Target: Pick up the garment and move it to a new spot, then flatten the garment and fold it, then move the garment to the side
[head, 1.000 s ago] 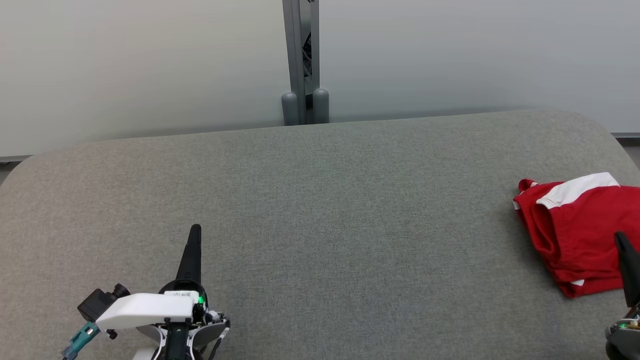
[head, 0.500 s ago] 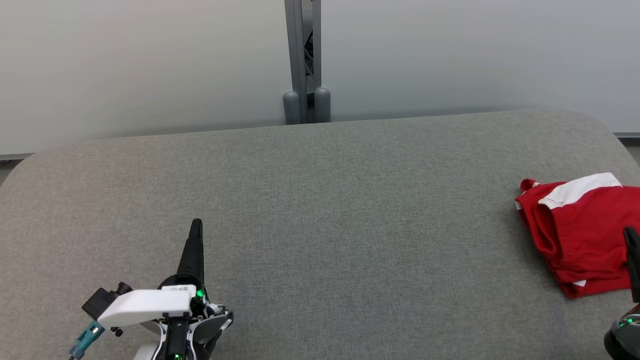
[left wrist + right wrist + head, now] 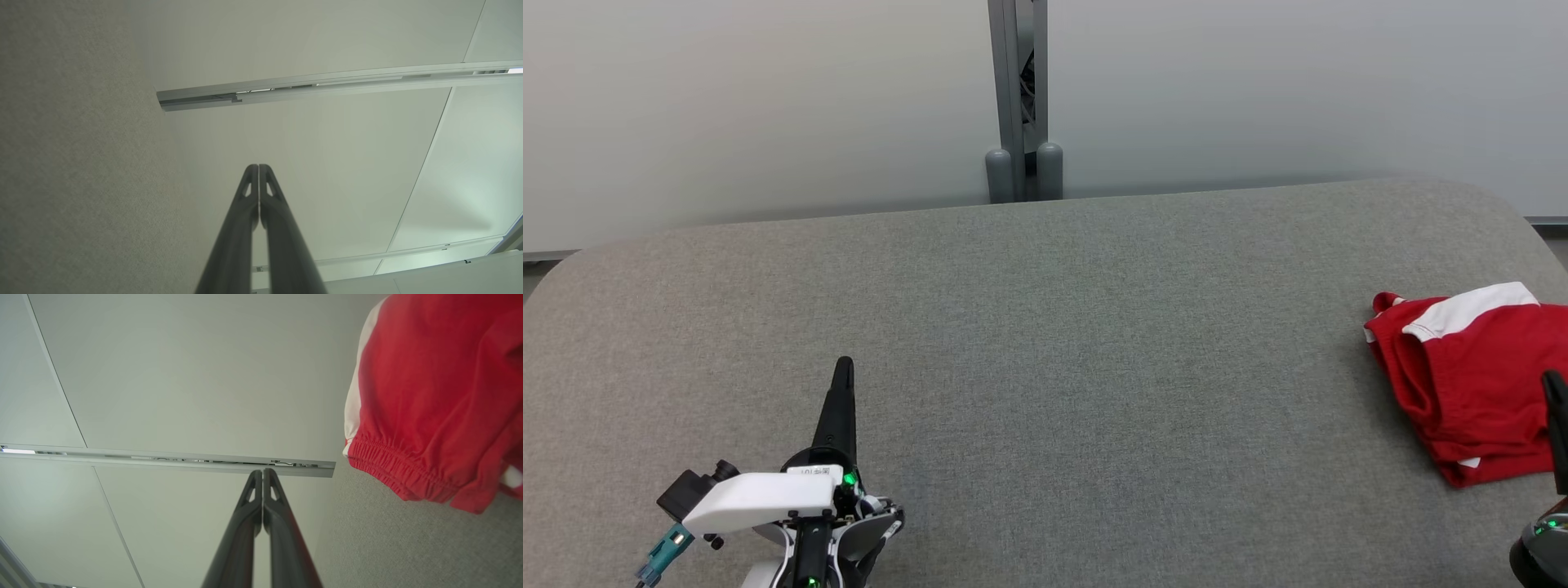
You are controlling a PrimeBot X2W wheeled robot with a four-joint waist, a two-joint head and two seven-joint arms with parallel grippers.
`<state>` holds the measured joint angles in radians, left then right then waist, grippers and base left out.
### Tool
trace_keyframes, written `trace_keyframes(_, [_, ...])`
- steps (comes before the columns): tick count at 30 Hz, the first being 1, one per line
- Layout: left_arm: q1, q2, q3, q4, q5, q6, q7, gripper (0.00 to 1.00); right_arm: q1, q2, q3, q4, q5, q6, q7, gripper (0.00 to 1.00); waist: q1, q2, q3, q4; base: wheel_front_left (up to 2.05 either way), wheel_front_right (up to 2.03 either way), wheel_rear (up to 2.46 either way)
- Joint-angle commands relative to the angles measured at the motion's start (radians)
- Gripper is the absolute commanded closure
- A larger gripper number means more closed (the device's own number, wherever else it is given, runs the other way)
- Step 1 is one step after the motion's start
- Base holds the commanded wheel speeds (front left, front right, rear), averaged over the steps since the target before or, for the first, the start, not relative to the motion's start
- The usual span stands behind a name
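A: where's the garment [image 3: 1470, 384] vs the arms?
B: far right of the grey pad [image 3: 1045, 367], partly cut off by the head view's edge. right gripper [image 3: 1553, 384] is just beside it, tip over its near edge in the head view. left gripper [image 3: 843, 365] is well apart, low on the pad's left side
A: fingers?
B: both pairs pressed together tip to tip, nothing pinched. in the right wrist view the cloth sits off to one side of the fingers, not between them, elastic waistband [image 3: 392, 469] on the nearest edge
A: long axis?
B: visible part runs near-to-far with a slight slant, white stripe [image 3: 1470, 310] at the far end. full extent hidden
A: which arm then
B: right, my read. it'd have to spread and turn toward the cloth first. garment looks folded and parked aside, so maybe nothing left
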<state>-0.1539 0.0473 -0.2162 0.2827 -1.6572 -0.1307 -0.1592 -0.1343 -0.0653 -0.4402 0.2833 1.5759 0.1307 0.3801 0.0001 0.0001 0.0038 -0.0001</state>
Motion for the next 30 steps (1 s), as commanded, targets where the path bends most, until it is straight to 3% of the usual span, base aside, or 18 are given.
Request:
trace_keyframes(1, [-0.020,0.002,0.004,0.001,-0.002,-0.005,-0.001,1.00,-0.007,-0.001,0.000,0.004,0.005,0.000,0.005,1.00,-0.0001,-0.0001,0.000,0.000,0.00,0.00,0.00])
trace_keyframes(30, [-0.020,0.002,0.004,0.001,-0.002,-0.005,-0.001,1.00,-0.008,0.000,-0.004,0.004,0.001,0.000,0.007,1.00,-0.0001,-0.0001,0.000,0.000,0.00,0.00,0.00])
